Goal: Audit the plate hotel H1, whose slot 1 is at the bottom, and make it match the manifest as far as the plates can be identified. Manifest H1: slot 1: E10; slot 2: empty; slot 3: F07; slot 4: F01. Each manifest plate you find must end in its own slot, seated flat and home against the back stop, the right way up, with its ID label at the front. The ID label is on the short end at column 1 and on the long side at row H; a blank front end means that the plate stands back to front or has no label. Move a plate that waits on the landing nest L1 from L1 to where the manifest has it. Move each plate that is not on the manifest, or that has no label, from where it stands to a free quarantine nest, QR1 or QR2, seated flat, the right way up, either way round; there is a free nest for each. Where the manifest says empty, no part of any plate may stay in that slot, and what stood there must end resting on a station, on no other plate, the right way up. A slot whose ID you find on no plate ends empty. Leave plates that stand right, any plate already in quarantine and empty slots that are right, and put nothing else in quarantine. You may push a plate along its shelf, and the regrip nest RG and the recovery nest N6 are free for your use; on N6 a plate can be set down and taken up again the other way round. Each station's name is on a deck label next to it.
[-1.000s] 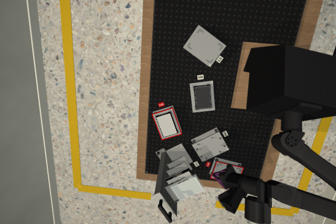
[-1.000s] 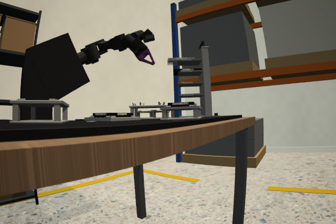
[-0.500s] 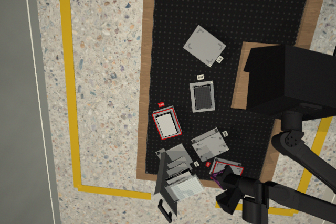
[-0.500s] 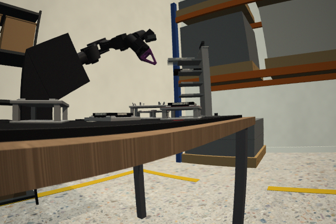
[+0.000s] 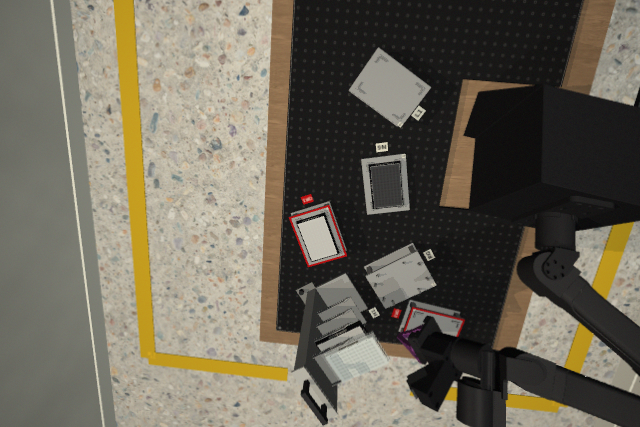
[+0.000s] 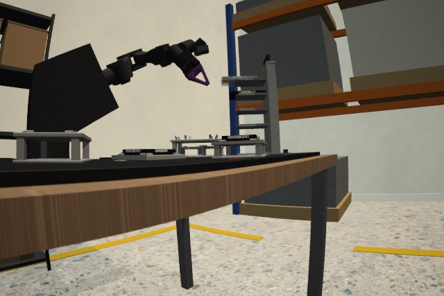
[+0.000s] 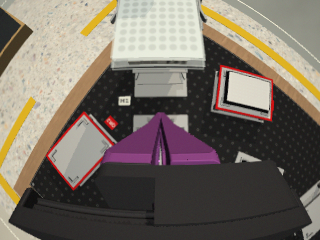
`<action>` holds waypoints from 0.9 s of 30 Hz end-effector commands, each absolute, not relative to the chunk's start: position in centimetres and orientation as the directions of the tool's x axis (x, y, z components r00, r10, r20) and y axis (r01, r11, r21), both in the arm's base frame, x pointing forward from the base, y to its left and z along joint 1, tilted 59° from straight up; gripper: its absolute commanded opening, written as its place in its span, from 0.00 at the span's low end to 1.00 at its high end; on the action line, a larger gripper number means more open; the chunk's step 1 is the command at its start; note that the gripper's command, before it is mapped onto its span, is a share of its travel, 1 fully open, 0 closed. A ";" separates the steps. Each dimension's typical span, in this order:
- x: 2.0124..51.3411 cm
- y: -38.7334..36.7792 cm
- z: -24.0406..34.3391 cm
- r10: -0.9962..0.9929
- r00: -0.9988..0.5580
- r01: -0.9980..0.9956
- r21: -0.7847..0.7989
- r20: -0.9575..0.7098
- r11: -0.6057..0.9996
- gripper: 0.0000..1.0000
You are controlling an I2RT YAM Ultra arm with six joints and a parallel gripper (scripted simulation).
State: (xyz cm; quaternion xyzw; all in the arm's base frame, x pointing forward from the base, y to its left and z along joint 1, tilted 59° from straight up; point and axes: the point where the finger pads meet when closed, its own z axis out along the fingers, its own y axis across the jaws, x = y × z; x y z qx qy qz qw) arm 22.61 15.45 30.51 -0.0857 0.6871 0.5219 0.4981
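Note:
The plate hotel H1 (image 5: 330, 331) stands at the deck's near corner and shows as a grey tower in the side view (image 6: 258, 106). A pale well plate (image 5: 356, 357) lies in its top slot (image 6: 243, 78) and sticks out past the shelves below; it fills the top of the wrist view (image 7: 158, 23). A dark plate (image 6: 250, 91) sits in the slot under it. The two lower shelves look empty. My gripper (image 6: 198, 77) (image 5: 434, 320), with purple fingers, is shut and empty. It hangs in the air in front of the hotel's top, above the empty red-framed quarantine nest.
The other red-framed quarantine nest (image 5: 316, 237) holds a white plate (image 7: 247, 92). N6 (image 5: 385, 183) holds a dark plate. RG (image 5: 399, 277) and L1 (image 5: 388, 86) are bare. The arm's black base box (image 5: 547, 148) stands at the right.

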 end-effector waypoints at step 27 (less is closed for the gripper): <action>24.0 15.6 32.3 0.414 -0.462 -0.645 0.617 -0.784 0.450 0.00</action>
